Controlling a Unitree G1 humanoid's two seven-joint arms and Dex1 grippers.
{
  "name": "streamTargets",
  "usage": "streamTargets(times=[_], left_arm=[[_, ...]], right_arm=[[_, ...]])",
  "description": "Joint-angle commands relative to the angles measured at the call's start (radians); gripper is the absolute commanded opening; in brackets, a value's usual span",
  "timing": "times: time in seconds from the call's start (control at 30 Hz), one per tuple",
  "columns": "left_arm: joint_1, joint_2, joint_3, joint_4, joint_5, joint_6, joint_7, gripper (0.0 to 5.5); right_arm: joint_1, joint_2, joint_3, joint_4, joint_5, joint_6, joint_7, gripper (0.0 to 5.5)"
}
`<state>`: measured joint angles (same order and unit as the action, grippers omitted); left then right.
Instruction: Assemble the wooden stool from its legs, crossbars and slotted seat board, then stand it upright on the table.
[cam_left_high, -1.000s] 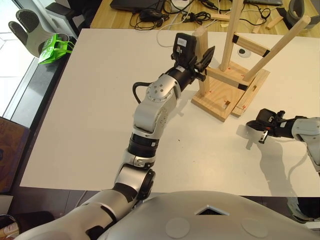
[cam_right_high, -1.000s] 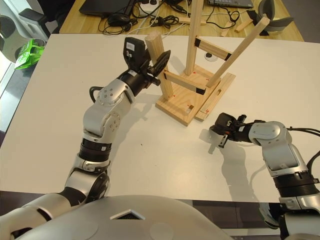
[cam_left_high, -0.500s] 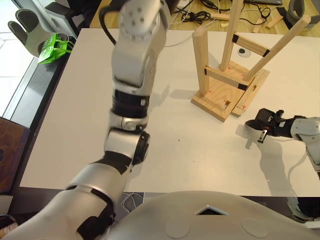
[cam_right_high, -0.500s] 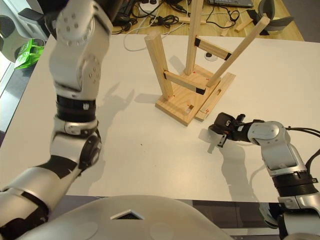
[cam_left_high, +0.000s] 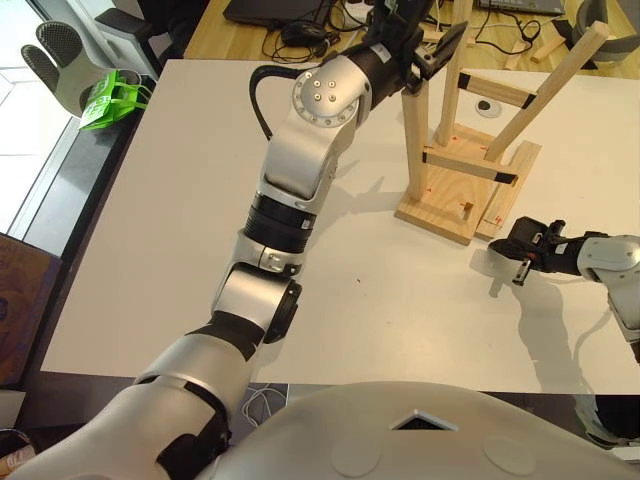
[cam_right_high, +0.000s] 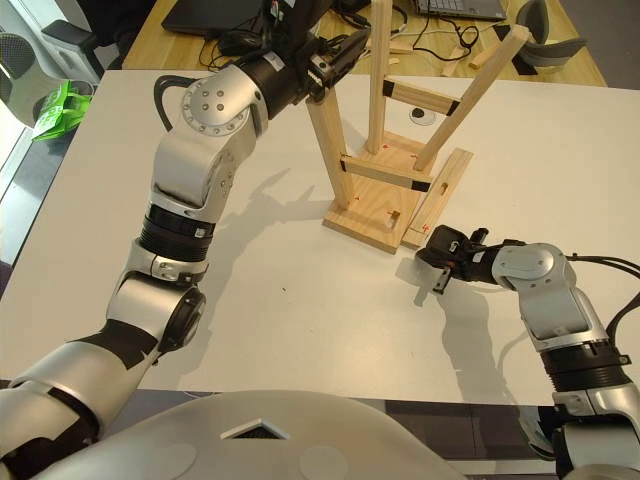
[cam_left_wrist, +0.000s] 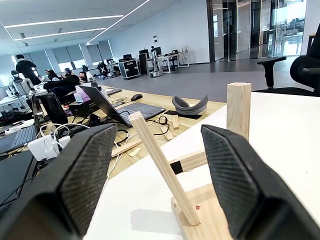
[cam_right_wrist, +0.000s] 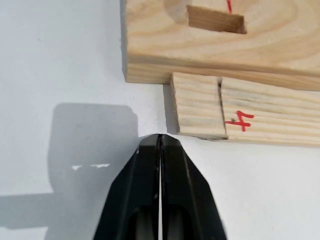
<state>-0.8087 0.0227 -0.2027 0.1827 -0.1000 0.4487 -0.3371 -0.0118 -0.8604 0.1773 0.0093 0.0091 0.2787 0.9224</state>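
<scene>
The partly built stool stands upside down on the white table (cam_left_high: 170, 250), its seat board (cam_left_high: 452, 218) lying flat and three legs pointing up. Crossbars (cam_left_high: 470, 165) with black ends join them. My left gripper (cam_right_high: 335, 48) is open, high beside the top of the near leg (cam_left_high: 413, 140), not closed on it. A loose wooden piece (cam_left_high: 508, 185) marked with a red 4 lies against the seat board's right edge. My right gripper (cam_right_wrist: 159, 147) is shut and empty, low over the table just in front of that piece's end (cam_right_wrist: 199, 105).
A wooden desk (cam_left_high: 215, 35) behind the table holds a laptop, cables and spare wooden pieces (cam_left_high: 545, 45). A green item (cam_left_high: 110, 95) lies off the table's left edge. A round grommet (cam_left_high: 487, 103) sits behind the stool. The table's left and front parts are bare.
My left arm swung up and away from the near leg, then came back higher, at the leg's top. The stool has turned slightly and shifted right. The right gripper has not moved.
</scene>
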Motion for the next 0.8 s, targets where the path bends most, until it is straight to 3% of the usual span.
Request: streamTargets(times=[0.03, 0.23, 0.37, 0.53, 0.8], left_arm=[[-0.023, -0.007, 0.029, -0.024, -0.015, 0.087, 0.009, 3.12], [0.087, -0.012, -0.001, -0.257, -0.096, 0.308, -0.023, 3.12], [0.166, -0.006, 0.042, -0.400, -0.130, 0.416, 0.016, 3.12], [0.164, -0.007, 0.143, -0.471, -0.172, 0.425, 0.064, 3.14], [0.159, -0.014, 0.239, -0.517, -0.215, 0.354, 0.119, 3.14]], right_arm=[[0.028, 0.014, 0.033, 0.020, -0.023, 0.023, 0.006, 0.00], [0.053, -0.029, 0.028, -0.007, -0.007, 0.029, 0.055, 0.00], [0.048, -0.039, -0.049, 0.013, -0.003, 0.035, 0.004, 0.00], [0.016, -0.004, -0.172, 0.029, 0.023, 0.137, -0.116, 0.84], [-0.066, 0.154, -0.344, 0.017, 0.051, 0.383, -0.423, 2.25]])
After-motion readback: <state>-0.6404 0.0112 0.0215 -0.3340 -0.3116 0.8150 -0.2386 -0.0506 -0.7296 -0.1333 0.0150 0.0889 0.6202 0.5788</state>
